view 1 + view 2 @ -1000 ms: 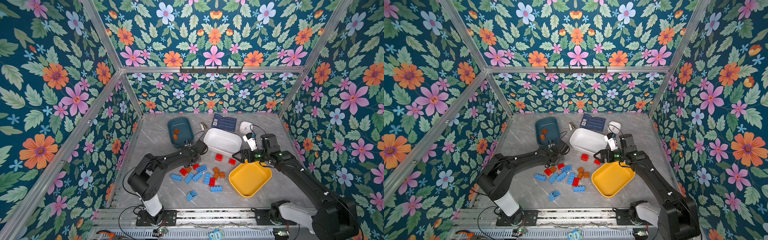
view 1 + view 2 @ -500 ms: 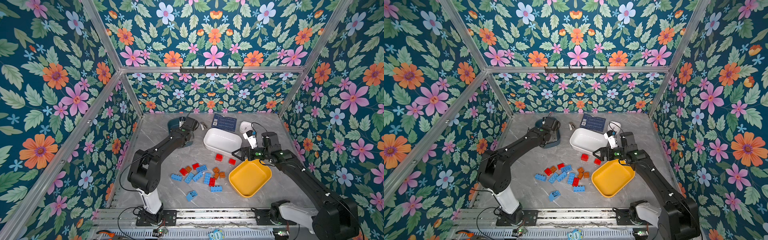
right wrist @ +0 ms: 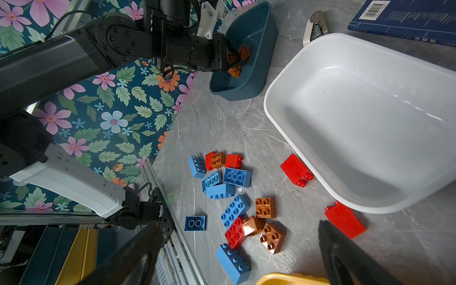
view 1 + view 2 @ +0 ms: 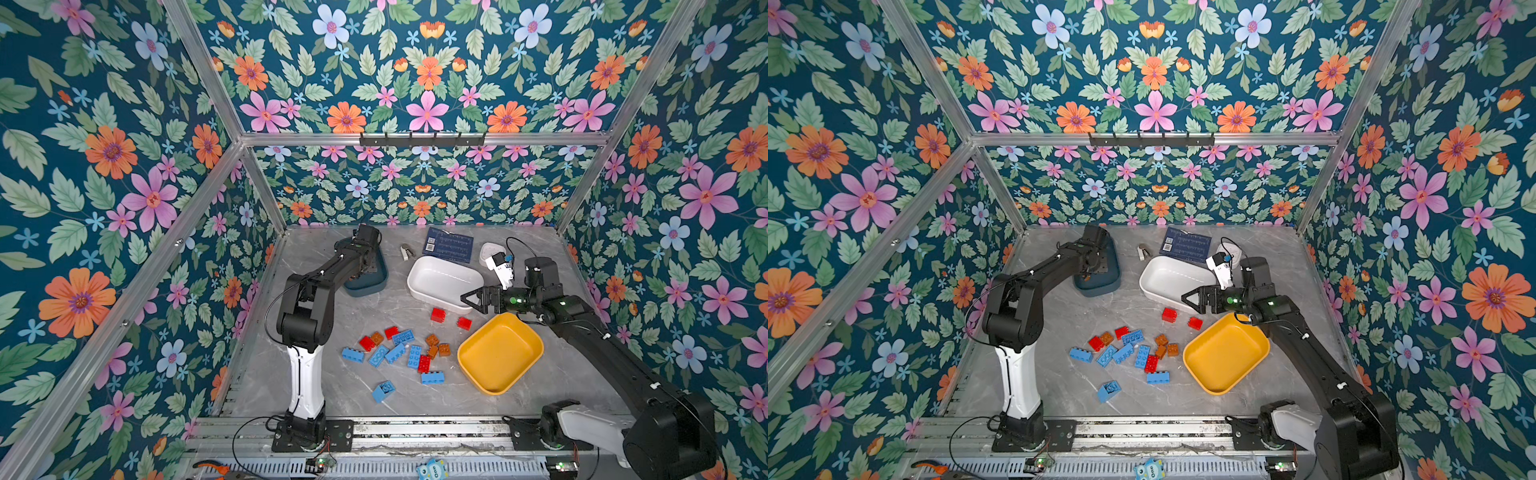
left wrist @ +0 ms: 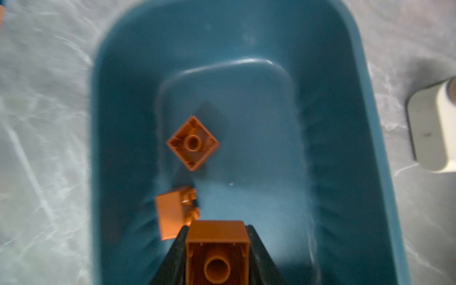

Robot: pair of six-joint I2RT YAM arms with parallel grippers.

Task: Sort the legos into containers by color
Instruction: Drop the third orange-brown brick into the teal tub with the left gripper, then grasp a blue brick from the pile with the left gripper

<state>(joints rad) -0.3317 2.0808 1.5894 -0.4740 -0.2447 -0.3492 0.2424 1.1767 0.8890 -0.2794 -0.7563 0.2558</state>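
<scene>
Left gripper: the left gripper (image 5: 217, 229) is closed on the held brick (image 5: 217, 259), an orange one, with a jaw pressed to each side and its hollow underside facing the wrist camera.
Held brick, place: inside the rim of the teal tub (image 4: 372, 284) at the far left of the table (image 4: 332, 399). The blurred wrist view suggests it hangs clear of the tub floor, but I cannot be sure.
Teal tub, contents: an upturned brick (image 5: 192, 143) lies mid-floor, and a tipped brick (image 5: 172, 212) lies on its side just beside the held one. Both are orange.
Right gripper: the right gripper (image 4: 471, 299) has its jaws spread wide with nothing between them, and it hovers by the near corner of the white tub (image 4: 440, 282).
Red bricks: two red bricks (image 4: 437, 314) (image 4: 464, 323) lie on the table just beside that tub's near wall.
Loose legos: the loose legos (image 4: 399, 353), blue, red and orange, are scattered between the arms.
Yellow tub: the yellow tub (image 4: 498, 353) sits right of the pile, well apart from the teal tub.
</scene>
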